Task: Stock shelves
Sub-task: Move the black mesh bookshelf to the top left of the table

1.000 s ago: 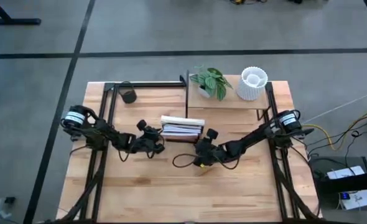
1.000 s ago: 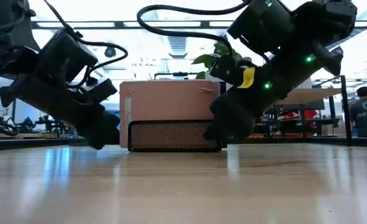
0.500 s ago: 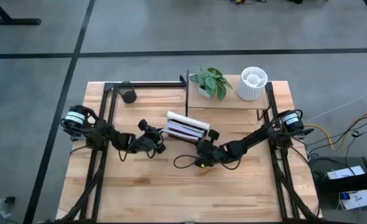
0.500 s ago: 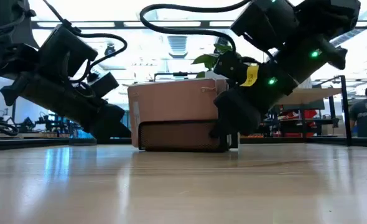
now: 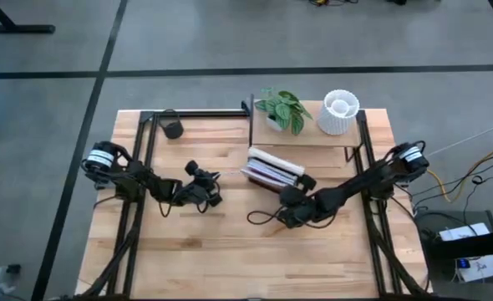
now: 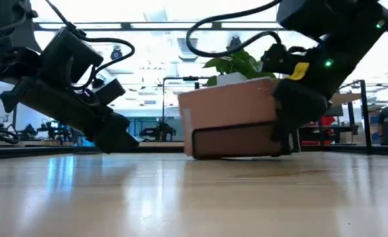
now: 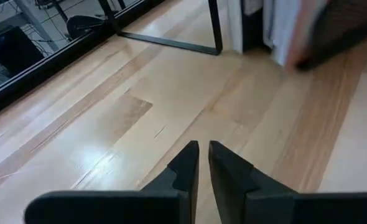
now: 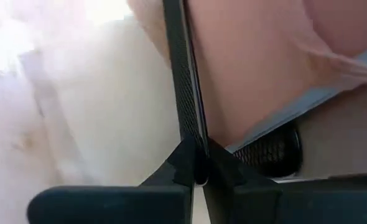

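Two grippers here: my right gripper [image 8: 196, 163] is clamped on the book rack's [image 6: 237, 139] thin mesh edge near the shelves [image 5: 301, 134], left gripper [image 7: 200, 155] nearly closed and empty, and I figure the loaded rack is top-heavy, so grip low.

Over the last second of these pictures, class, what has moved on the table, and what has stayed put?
The right gripper, shut on the book rack, has dragged the rack with its books across the table toward the right arm's side, turning and tilting it. The left gripper, jaws shut and empty, stayed where it was, now apart from the rack. The shelves, plant and white pot have not moved.
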`<action>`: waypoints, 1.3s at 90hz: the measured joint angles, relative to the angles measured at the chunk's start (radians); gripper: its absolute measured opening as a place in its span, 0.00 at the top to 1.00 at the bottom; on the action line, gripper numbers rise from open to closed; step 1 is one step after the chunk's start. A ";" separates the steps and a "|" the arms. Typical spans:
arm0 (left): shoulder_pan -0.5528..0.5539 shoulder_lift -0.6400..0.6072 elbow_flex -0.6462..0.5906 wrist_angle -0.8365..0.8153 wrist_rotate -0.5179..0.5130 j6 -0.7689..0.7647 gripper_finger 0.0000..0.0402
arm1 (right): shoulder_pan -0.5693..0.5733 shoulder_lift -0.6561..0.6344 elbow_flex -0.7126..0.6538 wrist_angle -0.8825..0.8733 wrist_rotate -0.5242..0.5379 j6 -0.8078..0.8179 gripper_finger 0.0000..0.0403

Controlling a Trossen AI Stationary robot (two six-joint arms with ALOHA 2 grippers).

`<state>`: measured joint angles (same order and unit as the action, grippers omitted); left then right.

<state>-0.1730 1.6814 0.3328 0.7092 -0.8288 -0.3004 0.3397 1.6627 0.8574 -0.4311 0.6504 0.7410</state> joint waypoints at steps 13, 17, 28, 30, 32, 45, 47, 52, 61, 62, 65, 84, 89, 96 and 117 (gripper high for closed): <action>0.000 0.000 0.000 0.000 0.000 0.000 0.95 | -0.007 0.002 0.000 -0.027 -0.032 -0.013 1.00; 0.000 0.000 0.000 0.000 0.000 0.000 0.95 | -0.007 0.004 0.000 -0.042 -0.048 -0.003 1.00; 0.000 0.000 0.000 -0.001 0.000 0.000 0.95 | -0.005 0.003 0.000 -0.056 -0.059 0.011 1.00; 0.000 0.000 0.000 -0.001 0.000 0.000 0.95 | -0.004 0.002 0.000 -0.056 -0.061 0.010 1.00; 0.000 0.000 0.000 0.000 0.000 0.000 0.95 | -0.005 0.002 0.000 -0.054 -0.063 0.010 1.00; 0.000 0.000 0.000 -0.002 0.000 0.015 0.95 | -0.004 0.002 0.000 -0.023 -0.082 -0.015 1.00; 0.000 0.000 0.000 -0.003 0.000 0.024 0.95 | -0.004 0.001 0.000 -0.013 -0.089 -0.025 1.00; 0.000 -0.001 0.000 -0.014 0.000 0.040 0.95 | -0.004 0.001 0.000 0.017 -0.105 -0.044 1.00; 0.000 -0.012 0.000 -0.032 0.000 0.052 0.95 | 0.002 0.001 0.000 0.078 -0.124 -0.083 1.00; 0.000 -0.014 0.000 -0.035 0.000 0.054 0.95 | 0.003 0.001 0.000 0.085 -0.126 -0.088 1.00; 0.000 -0.021 0.000 -0.041 0.000 0.056 0.95 | 0.005 0.001 0.000 0.106 -0.132 -0.104 1.00; 0.000 -0.072 -0.001 -0.114 -0.001 0.061 0.95 | 0.009 0.001 0.001 0.198 -0.187 -0.188 1.00; 0.000 -0.094 -0.001 -0.149 -0.001 0.061 0.95 | 0.009 0.001 0.001 0.224 -0.195 -0.214 1.00; 0.000 -0.122 -0.001 -0.186 -0.001 0.060 0.95 | 0.011 0.007 0.002 0.277 -0.194 -0.261 1.00; 0.000 -0.220 -0.001 -0.308 -0.002 0.065 0.95 | -0.021 0.070 0.002 0.441 -0.235 -0.388 1.00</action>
<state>-0.1729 1.4613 0.3321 0.4016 -0.8308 -0.2354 0.3184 1.7324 0.8597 0.0102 0.4156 0.3534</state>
